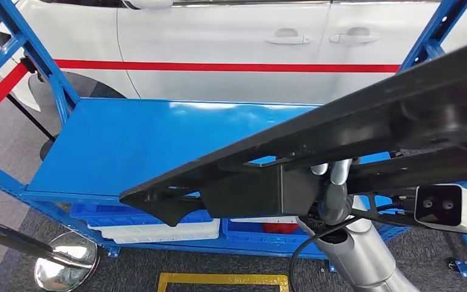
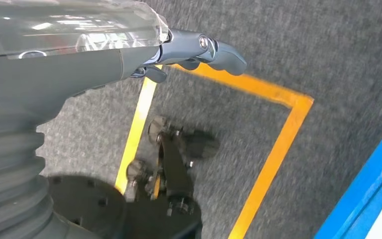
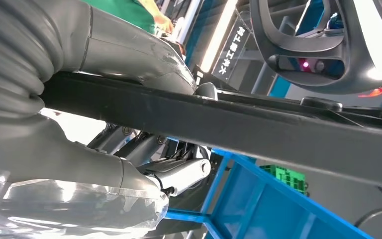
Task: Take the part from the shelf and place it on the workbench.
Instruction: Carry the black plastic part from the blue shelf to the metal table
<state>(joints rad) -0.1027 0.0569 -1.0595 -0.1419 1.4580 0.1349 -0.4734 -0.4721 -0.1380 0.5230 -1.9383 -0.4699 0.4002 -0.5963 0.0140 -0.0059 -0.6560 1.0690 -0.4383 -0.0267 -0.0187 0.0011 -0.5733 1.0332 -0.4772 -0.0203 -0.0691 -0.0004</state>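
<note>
A long black part (image 1: pixel 340 121) slants across the head view, from low at the middle up to the right edge, above the blue shelf (image 1: pixel 146 140). My right hand (image 1: pixel 335 182) grips it from below; the part hides most of the hand. In the right wrist view the black part (image 3: pixel 229 119) runs across, with the thumb over it and the right hand (image 3: pixel 104 149) wrapped around it. My left hand (image 2: pixel 199 50) hangs over the carpet floor and holds nothing.
A white car (image 1: pixel 231 42) with a red barrier belt in front of it stands behind the shelf. Blue and white bins (image 1: pixel 158 228) sit on the lower level. Blue uprights (image 1: pixel 30 48) flank the shelf. On the floor are the round metal base of a barrier post and yellow tape (image 1: pixel 219 280).
</note>
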